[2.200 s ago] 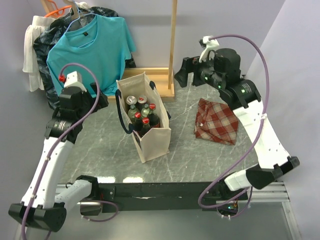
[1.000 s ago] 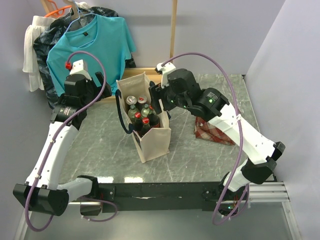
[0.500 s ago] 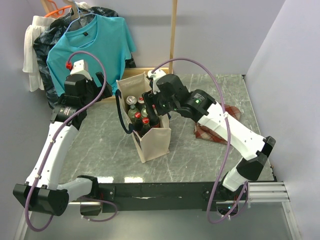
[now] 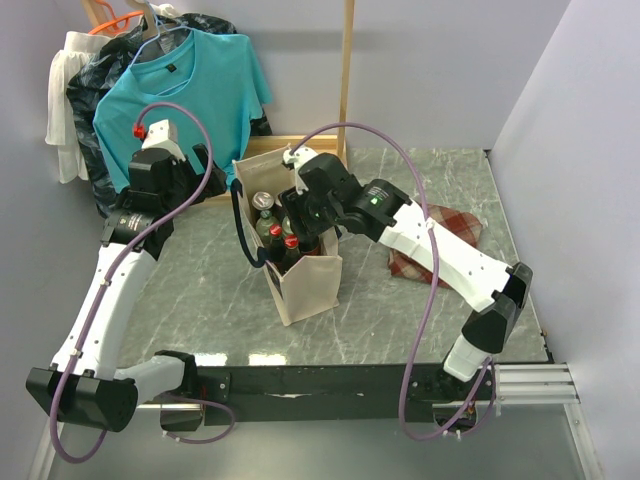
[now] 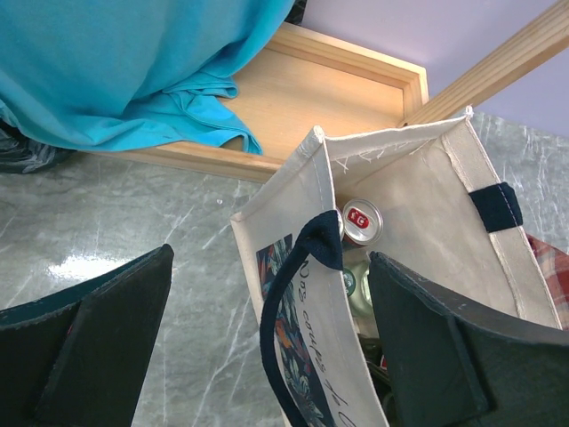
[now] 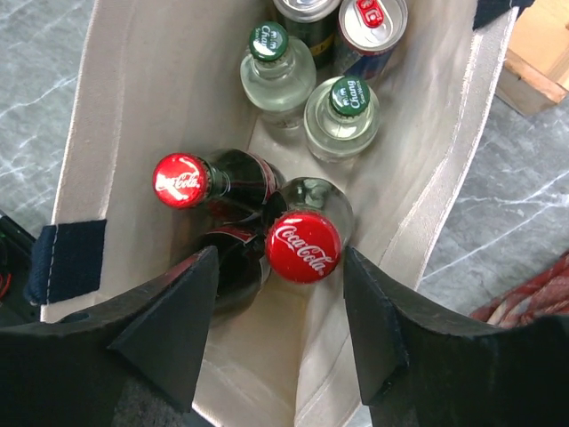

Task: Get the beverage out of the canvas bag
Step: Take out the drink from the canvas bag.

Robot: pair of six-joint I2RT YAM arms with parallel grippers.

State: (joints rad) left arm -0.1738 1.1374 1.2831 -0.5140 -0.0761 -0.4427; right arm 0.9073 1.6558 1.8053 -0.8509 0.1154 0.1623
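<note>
The beverage (image 6: pixel 303 246), a red-capped cola bottle, stands upright inside the canvas bag (image 4: pixel 305 285), the right hand (image 6: pixel 280 267) unclenched astride its cap ready to grasp, the left hand (image 5: pixel 271 258) released above the rim, likely to steady it.

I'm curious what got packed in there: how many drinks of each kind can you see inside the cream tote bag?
Red-capped Coca-Cola bottles: 3
Green-capped clear bottles: 2
Cans: 2
Total: 7 in view; the right end effector may hide more beneath it.
</note>
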